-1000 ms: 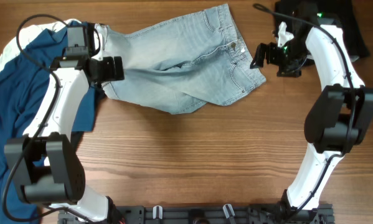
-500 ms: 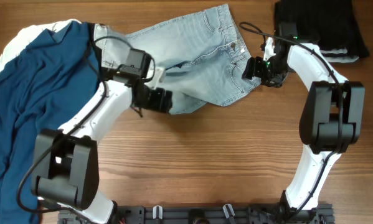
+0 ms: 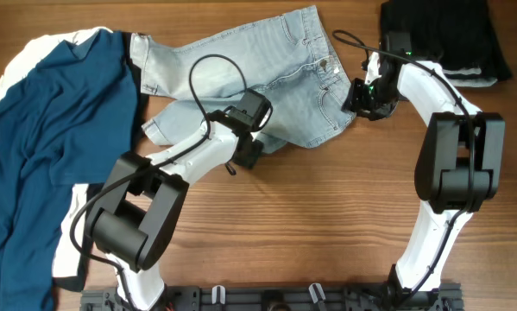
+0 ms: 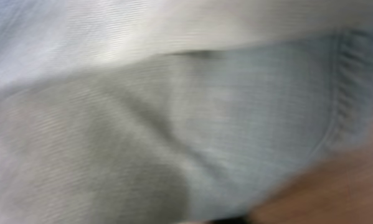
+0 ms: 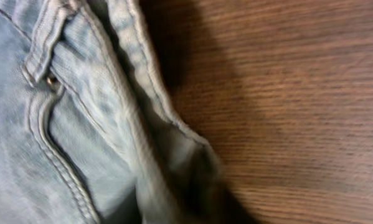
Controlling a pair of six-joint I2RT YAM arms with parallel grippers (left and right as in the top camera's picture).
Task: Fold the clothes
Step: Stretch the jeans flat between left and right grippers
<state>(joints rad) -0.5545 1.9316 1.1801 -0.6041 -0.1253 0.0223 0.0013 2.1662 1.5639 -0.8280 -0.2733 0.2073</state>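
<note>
Shorts [image 3: 258,82] are lying at the tabletop's [image 3: 327,216] 12 o'clock, long axis running 9 to 3; left hand [image 3: 249,155] is moving and closing at their 6 o'clock edge, right hand [image 3: 360,97] at 3, opening unclear.

No text, label, brand or number can be read in any view; the denim shorts [image 3: 284,78] show only stitching and a plain rivet [image 5: 51,79].

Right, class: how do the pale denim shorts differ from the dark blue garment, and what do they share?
The denim shorts are pale blue; the blue garment is navy. The shorts lie centrally, the garment at the left edge. The left pincer and right pincer are at the shorts, none at the garment. Both lie unfolded.
</note>
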